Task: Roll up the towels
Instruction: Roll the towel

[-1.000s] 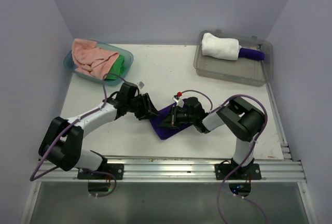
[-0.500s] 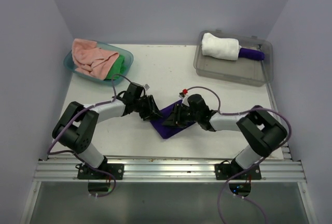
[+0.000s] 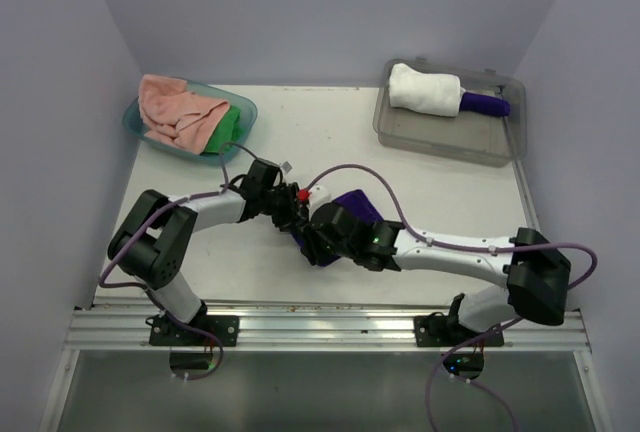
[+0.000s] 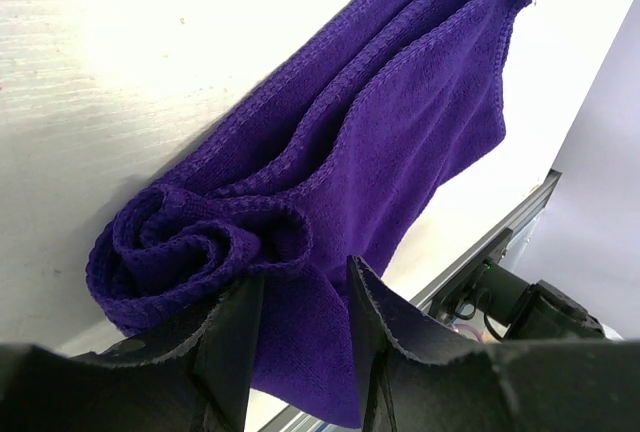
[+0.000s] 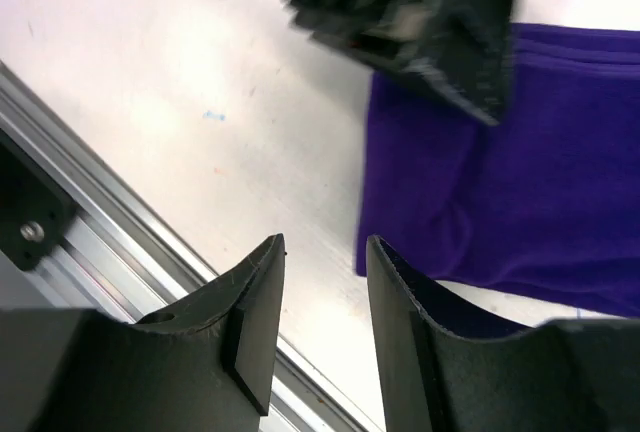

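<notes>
A purple towel (image 3: 352, 202) lies on the white table, mostly hidden under both arms in the top view. In the left wrist view its near end (image 4: 190, 242) is curled into a loose roll and the rest (image 4: 420, 132) lies folded flat. My left gripper (image 4: 303, 272) is at that rolled end with its fingers part open over the towel; it also shows in the top view (image 3: 293, 210). My right gripper (image 5: 325, 242) is open and empty, over bare table just beside the towel's edge (image 5: 480, 202), near the front rail; it also shows in the top view (image 3: 318, 240).
A teal basket (image 3: 135, 124) at the back left holds a pink towel (image 3: 175, 107) and a green towel (image 3: 232, 124). A clear bin (image 3: 445, 137) at the back right holds a rolled white towel (image 3: 425, 90) and a purple roll (image 3: 485, 104). An aluminium rail (image 3: 320, 317) runs along the front edge.
My right arm has stretched out to the left, and its gripper has risen and turned, staying near the towel's near left corner. My left gripper has stayed at the towel's end.
</notes>
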Available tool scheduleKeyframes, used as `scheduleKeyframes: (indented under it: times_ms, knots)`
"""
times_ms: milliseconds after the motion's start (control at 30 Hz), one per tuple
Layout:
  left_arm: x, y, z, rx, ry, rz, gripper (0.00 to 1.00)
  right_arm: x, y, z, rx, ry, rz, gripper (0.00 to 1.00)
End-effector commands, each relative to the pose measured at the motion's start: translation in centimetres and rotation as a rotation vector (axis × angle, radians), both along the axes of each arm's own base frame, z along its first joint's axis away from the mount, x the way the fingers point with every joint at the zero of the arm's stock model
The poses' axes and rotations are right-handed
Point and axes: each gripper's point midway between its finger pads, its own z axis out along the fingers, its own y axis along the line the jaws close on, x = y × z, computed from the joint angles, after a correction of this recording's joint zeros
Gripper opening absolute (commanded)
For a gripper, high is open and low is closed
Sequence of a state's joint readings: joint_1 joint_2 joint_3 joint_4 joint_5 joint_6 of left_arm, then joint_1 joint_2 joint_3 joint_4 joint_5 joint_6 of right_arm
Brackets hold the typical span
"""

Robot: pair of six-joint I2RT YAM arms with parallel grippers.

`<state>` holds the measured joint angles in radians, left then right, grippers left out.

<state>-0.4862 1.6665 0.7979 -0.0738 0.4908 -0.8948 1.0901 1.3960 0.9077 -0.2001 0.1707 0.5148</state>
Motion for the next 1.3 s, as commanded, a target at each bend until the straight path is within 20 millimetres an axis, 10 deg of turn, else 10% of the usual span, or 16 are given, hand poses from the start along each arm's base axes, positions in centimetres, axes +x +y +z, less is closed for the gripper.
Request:
scheduleKeyframes:
  times_ms: [0, 733, 933, 1267]
  knots:
    - [0.1, 0.1, -1.4, 0.05, -0.006, -0.015, 0.43, -0.2, 0.3, -1.0, -0.194, -0.129, 0.078, 0.42]
    - [0.4, -0.6, -0.2, 0.014, -0.008, -0.038, 0.53, 2.6, -2.3, -10.9, -0.52, -0.178, -0.028, 0.45]
    - [1.5, -0.7, 3.3, -0.054, -0.065, -0.037, 0.66, 1.3, -2.0, -11.7, -0.415, -0.096, -0.022, 0.03]
    - [2.7, 0.8, 8.5, -0.145, -0.15, -0.032, 0.87, 1.0, -2.3, -10.7, -0.196, 0.031, -0.018, 0.0]
